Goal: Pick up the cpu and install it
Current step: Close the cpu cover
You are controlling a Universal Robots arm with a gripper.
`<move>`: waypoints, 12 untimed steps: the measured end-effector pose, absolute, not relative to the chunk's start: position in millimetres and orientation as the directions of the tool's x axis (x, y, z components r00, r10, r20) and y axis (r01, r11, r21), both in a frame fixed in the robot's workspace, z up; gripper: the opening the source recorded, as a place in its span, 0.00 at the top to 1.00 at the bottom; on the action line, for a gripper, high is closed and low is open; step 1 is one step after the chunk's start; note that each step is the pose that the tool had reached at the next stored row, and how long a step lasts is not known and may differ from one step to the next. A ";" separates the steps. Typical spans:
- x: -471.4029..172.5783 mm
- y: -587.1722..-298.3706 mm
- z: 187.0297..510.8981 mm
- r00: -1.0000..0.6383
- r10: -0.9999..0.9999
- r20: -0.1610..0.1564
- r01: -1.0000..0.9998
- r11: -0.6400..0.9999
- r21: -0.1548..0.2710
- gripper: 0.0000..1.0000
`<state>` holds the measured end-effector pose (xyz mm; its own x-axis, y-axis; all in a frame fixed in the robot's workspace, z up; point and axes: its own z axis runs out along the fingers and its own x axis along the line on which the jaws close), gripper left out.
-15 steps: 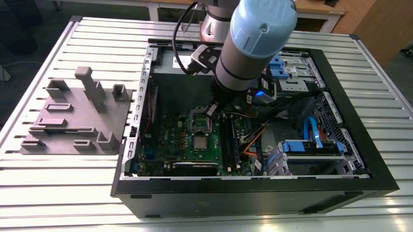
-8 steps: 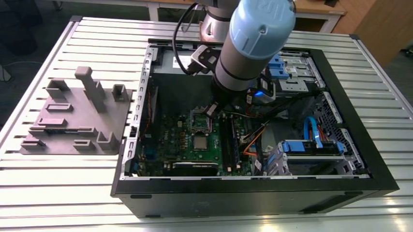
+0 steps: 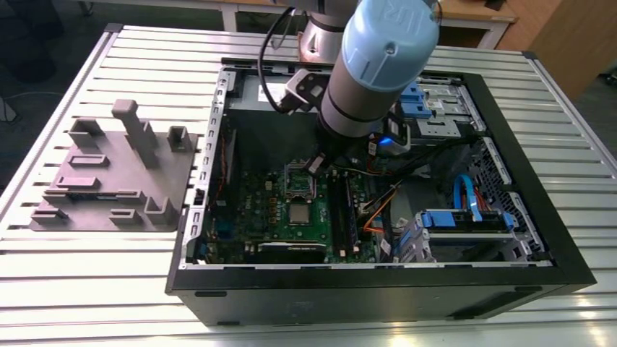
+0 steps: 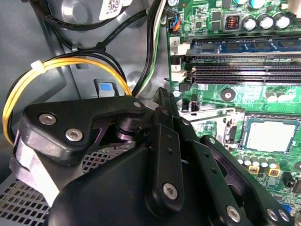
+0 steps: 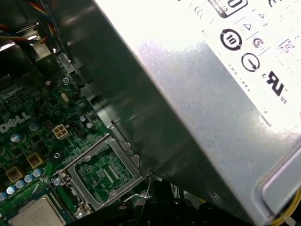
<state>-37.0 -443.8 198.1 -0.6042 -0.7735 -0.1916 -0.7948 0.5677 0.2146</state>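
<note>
The cpu [image 3: 300,214] [image 4: 271,136] [image 5: 35,216] sits in its socket on the motherboard [image 3: 279,210]. The gripper [image 3: 318,165] hovers near it; its jaws are shut

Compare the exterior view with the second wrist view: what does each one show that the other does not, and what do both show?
The exterior view alone shows the grey moulded tray on the slatted table, the whole computer case and the arm reaching into it. The second wrist view alone shows the gripper's black linkage close up and a yellow cable loop. Both show the green motherboard with the cpu sitting in its socket.
</note>
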 end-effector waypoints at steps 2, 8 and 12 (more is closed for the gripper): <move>-37.1 -443.6 197.6 -0.604 -0.774 -0.191 -0.795 0.568 0.214 0.90; -37.0 -442.9 197.1 -0.605 -0.777 -0.177 -0.794 0.571 0.207 0.90; -37.0 -442.7 197.4 -0.605 -0.778 -0.168 -0.794 0.573 0.203 0.90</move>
<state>-37.0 -442.7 197.4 -0.6051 -0.7783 -0.1677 -0.7938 0.5733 0.2033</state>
